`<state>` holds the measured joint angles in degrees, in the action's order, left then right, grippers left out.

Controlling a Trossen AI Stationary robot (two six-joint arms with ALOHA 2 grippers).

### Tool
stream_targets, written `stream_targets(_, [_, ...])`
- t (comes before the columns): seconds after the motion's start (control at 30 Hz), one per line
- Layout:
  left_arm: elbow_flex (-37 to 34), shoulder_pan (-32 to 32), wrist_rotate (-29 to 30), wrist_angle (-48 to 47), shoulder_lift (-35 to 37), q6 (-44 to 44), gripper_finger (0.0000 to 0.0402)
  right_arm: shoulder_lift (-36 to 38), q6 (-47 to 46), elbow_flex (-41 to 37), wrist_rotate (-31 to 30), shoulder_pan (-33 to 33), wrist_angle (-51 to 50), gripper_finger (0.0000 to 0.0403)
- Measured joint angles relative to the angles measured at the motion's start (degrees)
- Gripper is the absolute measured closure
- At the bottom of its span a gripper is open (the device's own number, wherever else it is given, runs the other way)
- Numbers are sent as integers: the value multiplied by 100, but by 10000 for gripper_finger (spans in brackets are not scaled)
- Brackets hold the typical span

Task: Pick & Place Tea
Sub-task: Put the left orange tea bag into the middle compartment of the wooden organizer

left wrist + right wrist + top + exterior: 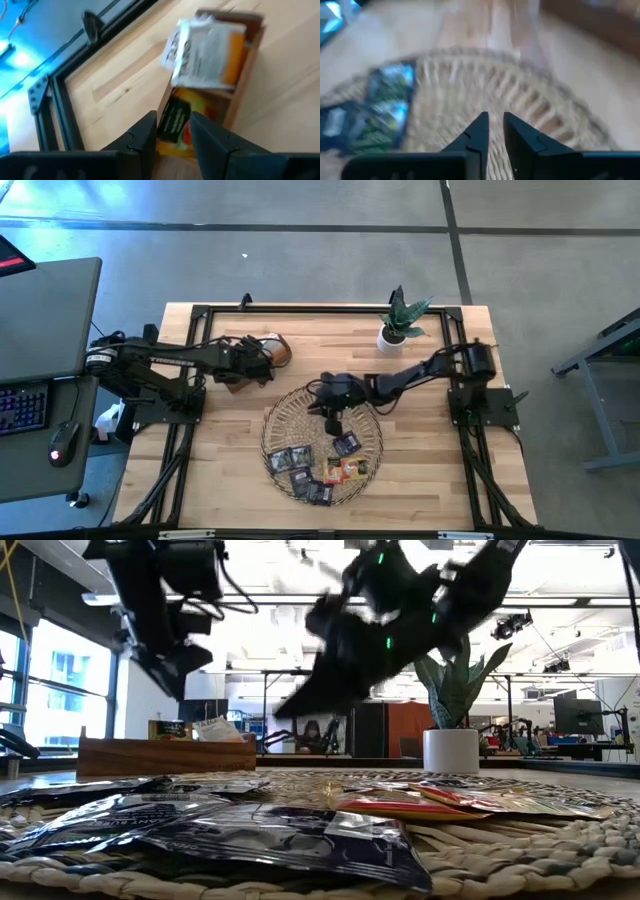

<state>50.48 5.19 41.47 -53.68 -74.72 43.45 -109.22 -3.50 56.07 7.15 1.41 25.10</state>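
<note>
High view: the left gripper (262, 366) hangs over the brown wooden compartment box (262, 352) at the far left part of the light wooden table (430, 460), and the right gripper (332, 423) hangs over the bare weave of the round wicker tray (290, 412) near the table's middle.

Left wrist view: the left gripper's (173, 131) two dark fingers (142, 137) stand a little apart, with a narrow gap between them. The dark label of an orange-and-yellow packet in the box shows in that gap, just past the fingertips; whether the fingers touch it cannot be told. Farther out from the claw, a white-and-orange sachet (205, 52) lies tilted across the box's (250, 60) end compartment.

Right wrist view: the right gripper's (495, 125) fingers are slightly parted with only woven straw between them, pinching nothing. Dark sachets with blue and green marks (380, 107) lie on the tray (540, 107) off to one side of this claw.

Seen from above, most of the flat square tea sachets (318, 468) sit clustered on the near part of the tray, just ahead of the right claw, and one dark sachet (346, 444) lies closest beside it. A white pot with a green plant (392, 335) stands well behind the right arm.
</note>
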Motion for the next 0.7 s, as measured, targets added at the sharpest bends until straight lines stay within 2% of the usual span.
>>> stream_targets(0.13, [262, -7, -44, 20, 0, -226, 287, 611, 433, 0, 8, 216, -230, 316])
stream_targets(0.23, [337, -162, -422, 97, 0, -223, 286, 1073, 821, 11, 36, 534, -851, 300])
stream_targets(0.3, [337, -358, -658, 267, 0, -223, 286, 1290, 1017, 11, -297, 902, -1247, 291])
stream_targets(0.4, [337, -783, -678, 612, 0, -226, 286, 1398, 1109, 11, -1130, 1544, -1620, 282])
stream_targets(0.5, [337, -1278, -776, 1346, 0, -237, 286, 1330, 558, 11, -1518, 2008, -1822, 274])
stream_targets(0.63, [340, -1962, -1624, 2870, -60, -273, 286, 1158, -347, 11, -1294, 2321, -2186, 268])
stream_targets(0.7, [348, -2328, -2016, 3749, -315, -222, 286, 1117, -528, 11, -1121, 2472, -2324, 269])
